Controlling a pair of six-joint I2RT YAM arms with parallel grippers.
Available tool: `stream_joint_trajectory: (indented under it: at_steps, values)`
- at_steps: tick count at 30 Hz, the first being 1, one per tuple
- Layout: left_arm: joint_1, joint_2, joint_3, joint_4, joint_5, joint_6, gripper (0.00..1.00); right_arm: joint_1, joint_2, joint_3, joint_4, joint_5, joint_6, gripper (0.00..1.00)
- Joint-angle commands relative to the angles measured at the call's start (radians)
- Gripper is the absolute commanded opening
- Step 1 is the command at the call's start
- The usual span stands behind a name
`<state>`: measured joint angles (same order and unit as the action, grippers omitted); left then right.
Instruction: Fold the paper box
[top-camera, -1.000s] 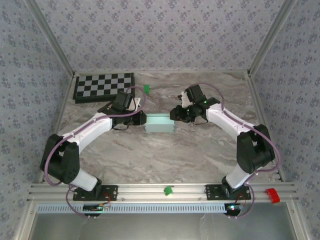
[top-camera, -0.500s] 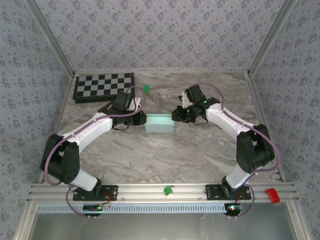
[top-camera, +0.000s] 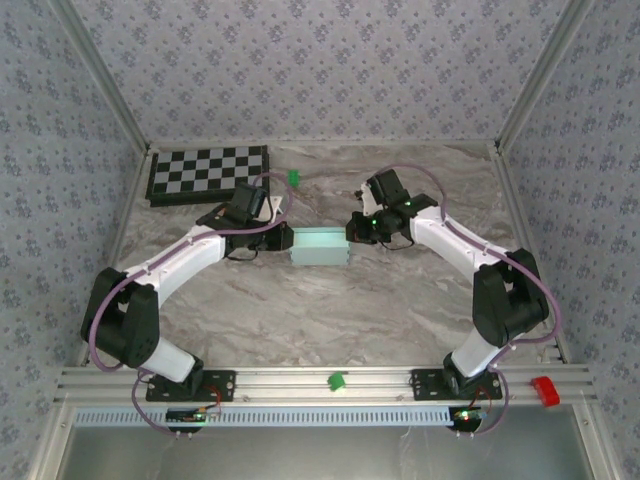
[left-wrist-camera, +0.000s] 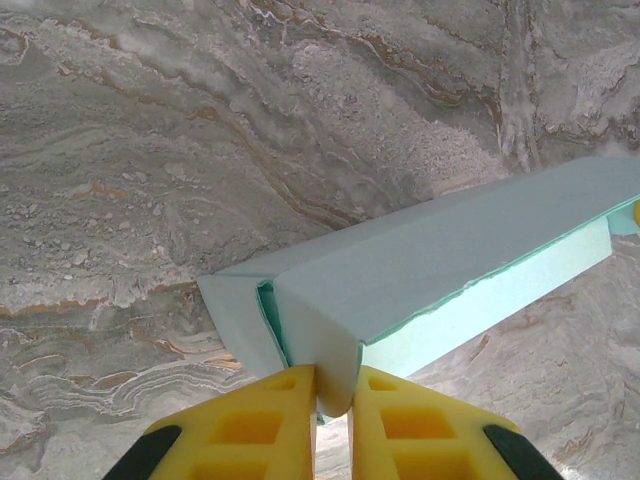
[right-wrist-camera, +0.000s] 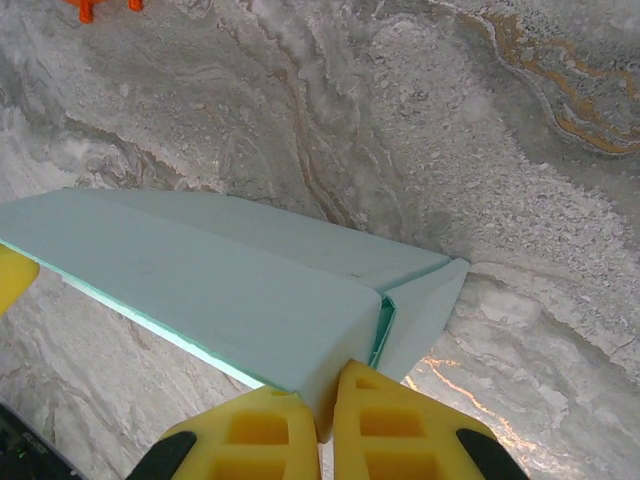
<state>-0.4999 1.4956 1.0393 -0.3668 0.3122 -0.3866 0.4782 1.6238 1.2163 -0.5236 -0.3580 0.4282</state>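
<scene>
The paper box (top-camera: 319, 246) is a pale light-blue, partly folded long shape held between the two arms at the middle of the table. My left gripper (top-camera: 283, 239) is shut on the box's left end; in the left wrist view its yellow fingers (left-wrist-camera: 262, 425) pinch the folded end wall of the box (left-wrist-camera: 430, 260). My right gripper (top-camera: 354, 229) is shut on the right end; in the right wrist view its yellow fingers (right-wrist-camera: 395, 425) clamp the folded corner of the box (right-wrist-camera: 220, 280). An end flap (right-wrist-camera: 425, 305) sticks out beside that corner.
A black-and-white checkerboard (top-camera: 208, 174) lies at the back left. A small green piece (top-camera: 294, 178) sits behind the box, another green piece (top-camera: 338, 381) is on the front rail, and a red piece (top-camera: 543, 390) is at the rail's right end. Patterned walls enclose the marble table (top-camera: 330, 310).
The right gripper has shifted slightly down and inward at the box's right end. The left arm and the box have stayed nearly still.
</scene>
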Motion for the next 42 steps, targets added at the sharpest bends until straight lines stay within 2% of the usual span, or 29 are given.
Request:
stream_joint_trajectory:
  at_steps: [1,24,34,42]
  values:
    - [-0.015,0.011,-0.014,-0.027,0.002,0.001,0.16,0.020,0.028,0.002,-0.044,0.013,-0.013,0.09]
    - [-0.038,-0.022,-0.068,-0.027,-0.065,0.005,0.16,0.068,0.004,-0.067,-0.059,0.094,-0.042,0.09]
    - [-0.038,-0.101,-0.062,-0.007,-0.088,0.005,0.28,0.075,0.004,-0.048,-0.073,0.109,-0.063,0.10]
    - [-0.038,-0.110,-0.061,-0.004,-0.113,0.009,0.29,0.076,0.003,-0.034,-0.099,0.115,-0.075,0.10]
